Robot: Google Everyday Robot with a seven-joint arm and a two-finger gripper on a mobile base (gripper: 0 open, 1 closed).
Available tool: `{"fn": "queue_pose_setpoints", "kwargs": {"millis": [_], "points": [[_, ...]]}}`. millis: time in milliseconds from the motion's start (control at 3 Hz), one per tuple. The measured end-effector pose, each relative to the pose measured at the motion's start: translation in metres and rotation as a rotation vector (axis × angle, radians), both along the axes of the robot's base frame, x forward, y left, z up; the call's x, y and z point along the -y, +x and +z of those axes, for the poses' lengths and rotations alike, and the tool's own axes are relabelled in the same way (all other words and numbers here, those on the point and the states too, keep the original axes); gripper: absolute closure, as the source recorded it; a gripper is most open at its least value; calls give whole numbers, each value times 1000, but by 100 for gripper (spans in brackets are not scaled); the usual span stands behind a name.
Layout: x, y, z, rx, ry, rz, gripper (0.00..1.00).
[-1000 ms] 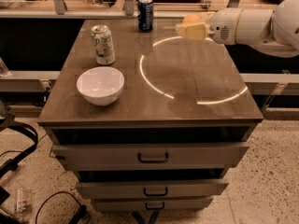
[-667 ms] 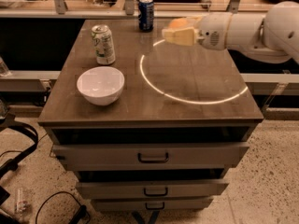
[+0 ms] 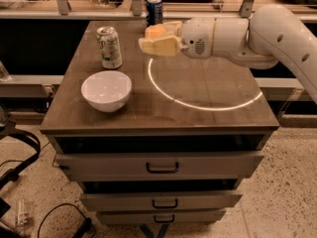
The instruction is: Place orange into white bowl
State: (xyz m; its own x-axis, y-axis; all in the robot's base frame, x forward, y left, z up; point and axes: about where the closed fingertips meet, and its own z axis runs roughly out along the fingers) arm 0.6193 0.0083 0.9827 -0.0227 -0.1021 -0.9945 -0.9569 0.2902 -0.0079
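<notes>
The white bowl (image 3: 110,101) stands empty on the front left of the brown cabinet top (image 3: 208,90). My gripper (image 3: 150,39) hangs above the cabinet top at the back middle, to the right of and behind the bowl, with its fingers pointing left. It is shut on the orange (image 3: 155,30), whose top shows between the pale fingers. The white arm reaches in from the right.
A silver and green can (image 3: 109,47) stands just behind the bowl. A dark blue can (image 3: 154,10) stands at the back edge, behind the gripper. A bright ring of light lies on the right half of the top. Drawers sit below and cables lie on the floor at the left.
The gripper with the orange has moved left across the back of the cabinet top, from the right side towards the bowl. The bowl and cans have not moved.
</notes>
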Motion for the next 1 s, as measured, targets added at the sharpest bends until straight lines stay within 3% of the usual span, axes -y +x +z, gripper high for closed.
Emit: {"fn": "queue_pose_setpoints", "kwargs": {"millis": [333, 1000], "points": [[-1, 0, 0, -1, 1, 2, 100], [-53, -25, -4, -4, 57, 88, 100]]}}
